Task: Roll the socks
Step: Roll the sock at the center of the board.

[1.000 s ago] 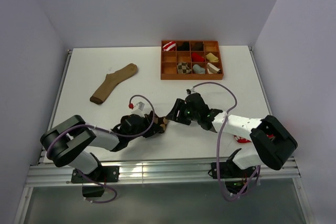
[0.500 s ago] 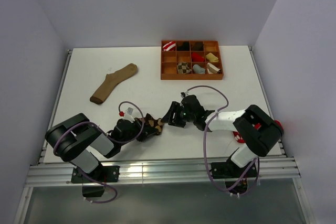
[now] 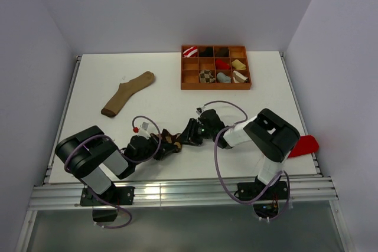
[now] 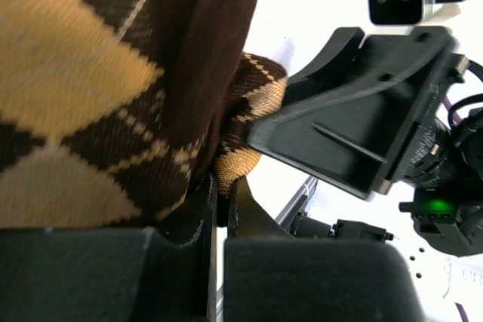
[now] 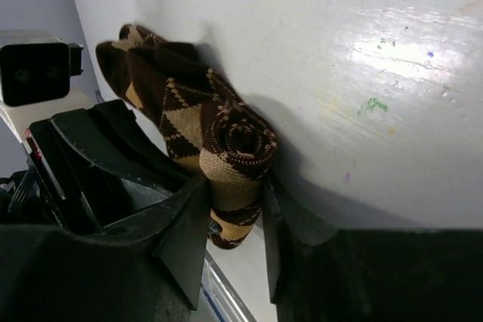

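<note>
A brown argyle sock (image 3: 175, 140) lies at the table's near middle, partly rolled, between my two grippers. In the right wrist view its rolled end (image 5: 226, 152) sits between my right gripper's (image 5: 232, 182) fingers, which press on both sides of the roll. My left gripper (image 4: 221, 182) is shut, pinching a tan edge of the same sock (image 4: 90, 88) between its tips. From above, the left gripper (image 3: 167, 146) and right gripper (image 3: 188, 134) nearly touch. I see no grey sock lying loose.
A long plain tan sock (image 3: 127, 94) lies at the back left. A wooden compartment tray (image 3: 215, 87) holding several rolled socks stands at the back. A red object (image 3: 302, 146) lies at the right edge beside the right arm.
My right gripper has slid left to the sock and its jaws have narrowed onto the roll. The right arm folded in, uncovering the red object. The left gripper stayed shut.
</note>
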You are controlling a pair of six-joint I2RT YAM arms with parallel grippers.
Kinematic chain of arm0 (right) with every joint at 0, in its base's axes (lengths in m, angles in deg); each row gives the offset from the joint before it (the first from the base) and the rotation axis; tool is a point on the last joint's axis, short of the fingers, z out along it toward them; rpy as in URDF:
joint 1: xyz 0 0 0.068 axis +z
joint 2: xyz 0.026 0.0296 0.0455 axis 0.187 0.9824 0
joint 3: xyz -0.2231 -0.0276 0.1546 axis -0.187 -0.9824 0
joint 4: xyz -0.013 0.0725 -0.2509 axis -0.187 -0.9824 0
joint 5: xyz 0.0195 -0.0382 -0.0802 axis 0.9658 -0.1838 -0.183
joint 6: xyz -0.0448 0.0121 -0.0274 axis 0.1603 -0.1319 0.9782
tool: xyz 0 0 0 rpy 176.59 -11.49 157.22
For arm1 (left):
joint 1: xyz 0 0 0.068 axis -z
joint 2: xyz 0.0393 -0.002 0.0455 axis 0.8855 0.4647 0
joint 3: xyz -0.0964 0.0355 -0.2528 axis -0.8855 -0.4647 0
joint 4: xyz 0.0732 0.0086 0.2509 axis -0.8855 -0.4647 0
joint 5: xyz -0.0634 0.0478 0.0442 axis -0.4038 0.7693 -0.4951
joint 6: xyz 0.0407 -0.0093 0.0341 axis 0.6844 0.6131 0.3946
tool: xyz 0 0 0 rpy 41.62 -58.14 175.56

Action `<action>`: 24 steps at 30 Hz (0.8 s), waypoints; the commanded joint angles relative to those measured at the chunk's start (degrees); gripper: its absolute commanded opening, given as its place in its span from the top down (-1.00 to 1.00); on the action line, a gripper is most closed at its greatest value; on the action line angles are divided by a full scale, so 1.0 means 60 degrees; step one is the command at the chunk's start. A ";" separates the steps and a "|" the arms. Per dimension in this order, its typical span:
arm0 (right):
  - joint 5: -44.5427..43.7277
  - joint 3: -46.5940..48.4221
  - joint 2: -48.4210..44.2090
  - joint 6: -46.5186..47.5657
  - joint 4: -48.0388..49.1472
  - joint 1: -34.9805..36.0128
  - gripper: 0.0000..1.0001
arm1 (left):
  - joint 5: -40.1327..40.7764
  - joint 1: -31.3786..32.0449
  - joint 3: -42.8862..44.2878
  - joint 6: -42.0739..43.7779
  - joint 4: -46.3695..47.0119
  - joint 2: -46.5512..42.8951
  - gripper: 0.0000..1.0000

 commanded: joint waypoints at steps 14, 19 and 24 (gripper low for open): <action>-0.1666 0.1460 -0.0276 0.2074 -0.4348 -0.0108 1.00 | 0.0029 -0.0025 0.0742 0.1429 -0.2251 -0.0906 0.12; -0.3088 0.2633 -0.0496 0.2925 -0.6683 -0.0094 1.00 | 0.1726 -0.0025 0.1474 0.2919 -0.6146 -0.3175 -0.04; -0.4070 0.3496 -0.0423 0.3293 -0.8354 0.0008 1.00 | 0.3324 -0.0025 0.2061 0.3934 -0.8172 -0.4365 0.24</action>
